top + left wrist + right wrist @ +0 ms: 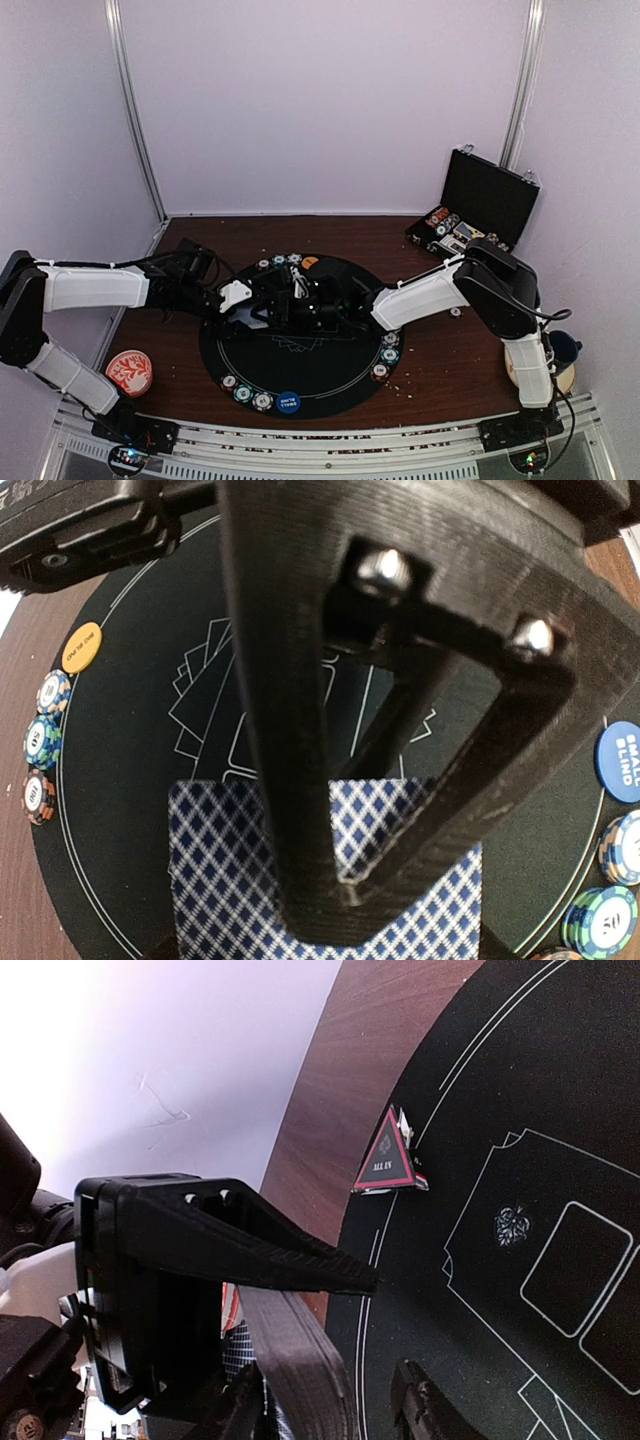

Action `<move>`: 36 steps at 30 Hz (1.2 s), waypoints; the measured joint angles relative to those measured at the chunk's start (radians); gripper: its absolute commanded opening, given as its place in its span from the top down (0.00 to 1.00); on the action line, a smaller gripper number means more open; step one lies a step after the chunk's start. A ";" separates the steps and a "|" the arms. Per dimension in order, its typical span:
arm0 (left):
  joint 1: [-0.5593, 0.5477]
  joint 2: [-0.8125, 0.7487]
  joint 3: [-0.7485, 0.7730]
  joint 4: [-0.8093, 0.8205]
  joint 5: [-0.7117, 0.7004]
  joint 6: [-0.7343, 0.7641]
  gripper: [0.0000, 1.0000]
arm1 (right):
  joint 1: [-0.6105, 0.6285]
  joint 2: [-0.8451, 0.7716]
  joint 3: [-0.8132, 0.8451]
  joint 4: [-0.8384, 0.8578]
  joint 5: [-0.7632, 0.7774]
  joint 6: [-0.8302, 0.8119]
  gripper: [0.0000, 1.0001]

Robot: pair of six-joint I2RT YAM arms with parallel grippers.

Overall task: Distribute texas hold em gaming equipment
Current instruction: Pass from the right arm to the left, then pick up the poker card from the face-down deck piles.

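Left wrist: my left hand (262, 305) pinches cards (220, 880); right hand (305, 300) grip unclear; crowding risks card slipping onto mat (320, 375).

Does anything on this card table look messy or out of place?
Yes, mildly: pale specks like crumbs litter the wooden table beside the round mat and along the front edge. One small pale round piece lies alone on the wood, off the mat.

On the table (450, 375) a round black mat (320, 372) lies central. A red-and-white dish (129, 372) sits near the front left corner and a dark blue cup (566, 348) at the right edge. An open black case (490, 195) stands in the far right corner.
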 measured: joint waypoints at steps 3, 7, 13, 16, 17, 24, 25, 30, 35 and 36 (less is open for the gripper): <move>0.000 0.005 0.000 -0.003 0.000 0.000 0.93 | 0.000 0.014 0.015 0.002 -0.002 0.000 0.58; 0.000 0.005 0.000 -0.009 0.000 0.000 0.93 | 0.000 0.017 0.018 -0.003 0.004 -0.004 0.68; 0.000 0.009 0.000 -0.013 -0.003 0.000 0.93 | -0.001 0.005 0.014 -0.016 0.031 -0.016 0.77; 0.000 0.009 0.000 -0.007 0.000 0.000 0.93 | -0.002 -0.009 0.003 -0.024 0.038 -0.026 0.77; 0.000 0.009 0.000 -0.004 0.002 0.000 0.93 | -0.002 -0.014 -0.001 -0.025 0.039 -0.029 0.77; -0.003 0.019 0.001 0.011 0.006 0.000 0.93 | -0.005 -0.026 -0.003 -0.055 0.049 -0.042 0.74; -0.004 0.021 0.002 0.012 0.006 0.000 0.92 | -0.005 -0.030 -0.004 -0.063 0.053 -0.047 0.71; -0.005 0.030 0.002 0.005 -0.003 0.000 0.92 | -0.013 -0.045 -0.021 -0.091 0.076 -0.063 0.68; -0.005 0.033 0.002 0.002 -0.009 -0.001 0.92 | -0.016 -0.049 -0.021 -0.114 0.089 -0.066 0.57; -0.005 0.033 0.002 0.000 -0.008 -0.001 0.92 | -0.016 -0.049 -0.021 -0.116 0.089 -0.064 0.55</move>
